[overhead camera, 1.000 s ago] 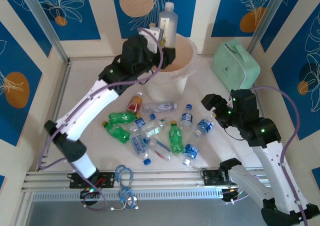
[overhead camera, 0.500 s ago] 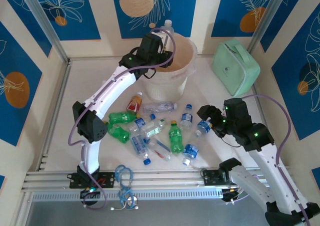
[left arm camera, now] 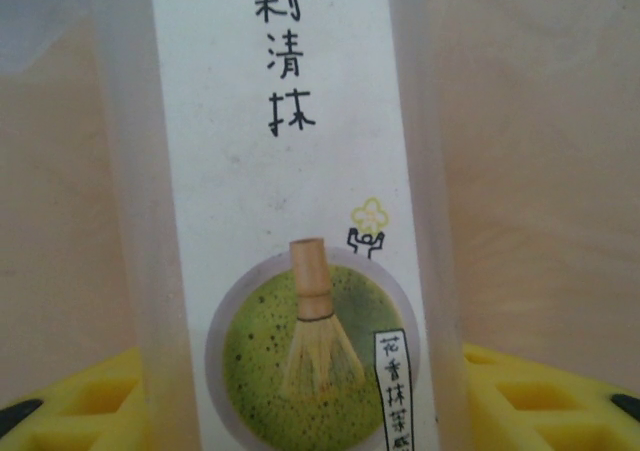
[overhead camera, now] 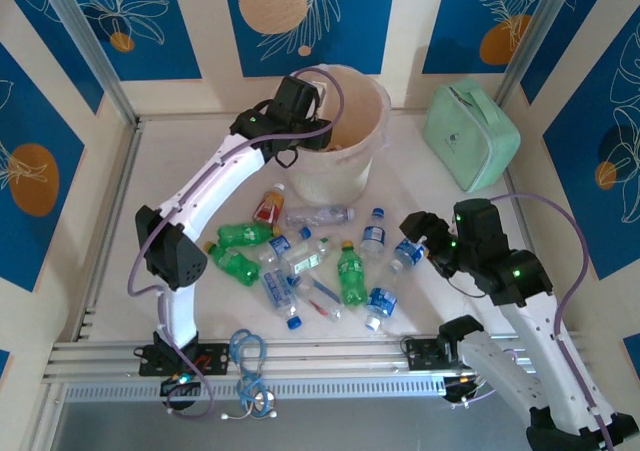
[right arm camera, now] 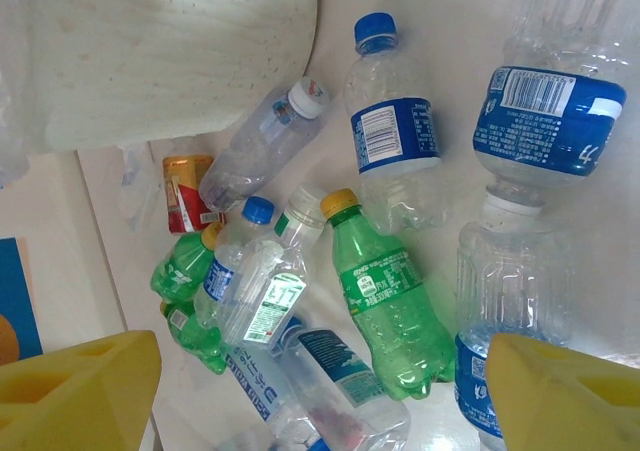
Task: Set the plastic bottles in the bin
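The bin [overhead camera: 345, 176] sits at twelve o'clock, loose plastic bottles [overhead camera: 320, 261] are heaped toward six, and the right gripper [overhead camera: 418, 229] is spread above them at four. The left gripper [left arm camera: 320, 411], pinching the matcha-label bottle [left arm camera: 290, 171], has dropped from above the rim into the bin, so release should follow

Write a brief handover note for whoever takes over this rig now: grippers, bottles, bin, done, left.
Left gripper: shut on a white-labelled bottle, lowered into the bin.
Right gripper: open, empty, above the right side of the bottle pile.
The bottle pile lies on the table in front of the bin.
Done: one bottle is at the bin's mouth, not yet released.
Left: release it, then bin the pile.
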Tool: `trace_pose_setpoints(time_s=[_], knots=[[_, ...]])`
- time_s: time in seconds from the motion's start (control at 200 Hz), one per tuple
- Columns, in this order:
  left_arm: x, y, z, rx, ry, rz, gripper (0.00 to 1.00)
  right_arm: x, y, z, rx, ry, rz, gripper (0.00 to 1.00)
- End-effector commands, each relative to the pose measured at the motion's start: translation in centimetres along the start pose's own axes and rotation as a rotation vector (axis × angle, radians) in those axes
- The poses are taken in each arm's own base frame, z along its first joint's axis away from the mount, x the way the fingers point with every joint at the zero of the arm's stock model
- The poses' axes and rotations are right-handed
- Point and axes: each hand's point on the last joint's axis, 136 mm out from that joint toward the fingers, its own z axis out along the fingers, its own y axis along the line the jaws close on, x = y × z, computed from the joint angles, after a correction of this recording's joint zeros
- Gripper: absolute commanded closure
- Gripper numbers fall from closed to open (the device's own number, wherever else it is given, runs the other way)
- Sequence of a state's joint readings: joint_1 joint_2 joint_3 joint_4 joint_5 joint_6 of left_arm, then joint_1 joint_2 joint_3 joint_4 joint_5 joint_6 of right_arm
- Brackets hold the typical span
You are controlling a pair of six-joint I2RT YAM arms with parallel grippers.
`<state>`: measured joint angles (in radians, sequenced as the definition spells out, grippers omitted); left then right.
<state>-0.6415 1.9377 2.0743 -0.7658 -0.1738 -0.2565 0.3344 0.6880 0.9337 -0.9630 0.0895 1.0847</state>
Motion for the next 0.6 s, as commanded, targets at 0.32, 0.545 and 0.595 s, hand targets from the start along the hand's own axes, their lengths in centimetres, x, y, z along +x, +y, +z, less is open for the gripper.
trace_pose_setpoints(time_s=[0.32, 0.545, 0.595], knots=[[1.6, -1.4, -5.2, 0.039, 0.1, 0.017, 0.52, -0.3, -0.3, -0.7, 0.004, -0.011, 0.014, 0.15], [3.4, -2.4, -5.2, 0.074, 0.172, 0.007, 0.54, -0.3, -0.6, -0.7, 0.014, -0.011, 0.018, 0.15], [3.8, -2.5, -5.2, 0.076, 0.186, 0.004, 0.54, -0.3, -0.7, -0.7, 0.018, -0.014, 0.017, 0.16]])
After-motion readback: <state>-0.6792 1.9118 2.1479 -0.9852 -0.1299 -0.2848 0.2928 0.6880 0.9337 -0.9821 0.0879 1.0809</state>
